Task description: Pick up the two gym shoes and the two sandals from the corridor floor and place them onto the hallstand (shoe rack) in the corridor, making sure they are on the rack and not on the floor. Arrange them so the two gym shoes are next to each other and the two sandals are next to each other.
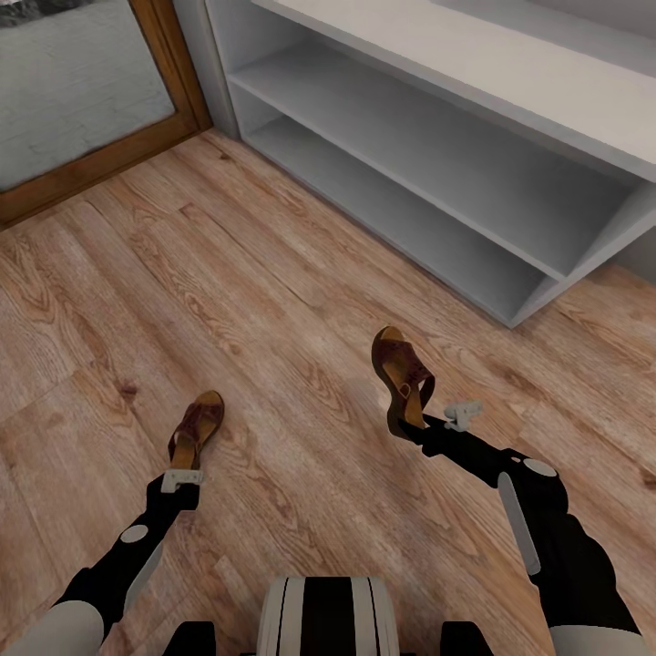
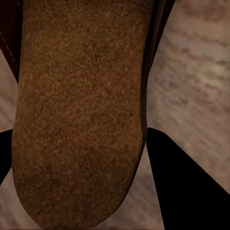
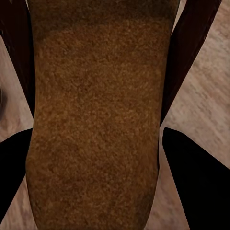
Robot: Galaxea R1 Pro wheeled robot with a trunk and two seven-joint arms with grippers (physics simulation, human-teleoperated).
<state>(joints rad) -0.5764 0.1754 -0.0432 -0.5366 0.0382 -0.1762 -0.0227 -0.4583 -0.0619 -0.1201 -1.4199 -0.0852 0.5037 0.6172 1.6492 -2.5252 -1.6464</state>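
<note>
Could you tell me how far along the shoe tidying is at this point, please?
Done: nothing is on the hallstand yet; its visible shelves hold no shoes. In hand: each gripper is shut on a sandal, the left gripper on the left sandal, the right gripper on the right sandal, above the corridor floor. Left: shelving both sandals together, then the gym shoes.

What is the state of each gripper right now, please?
Left gripper: shut on the left sandal.
Right gripper: shut on the right sandal, lifted off the floor.

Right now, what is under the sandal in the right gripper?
Bare wood floor lies beneath the right sandal, which is lifted and tilted. The patch directly under it is covered by the sandal and right gripper.
</note>
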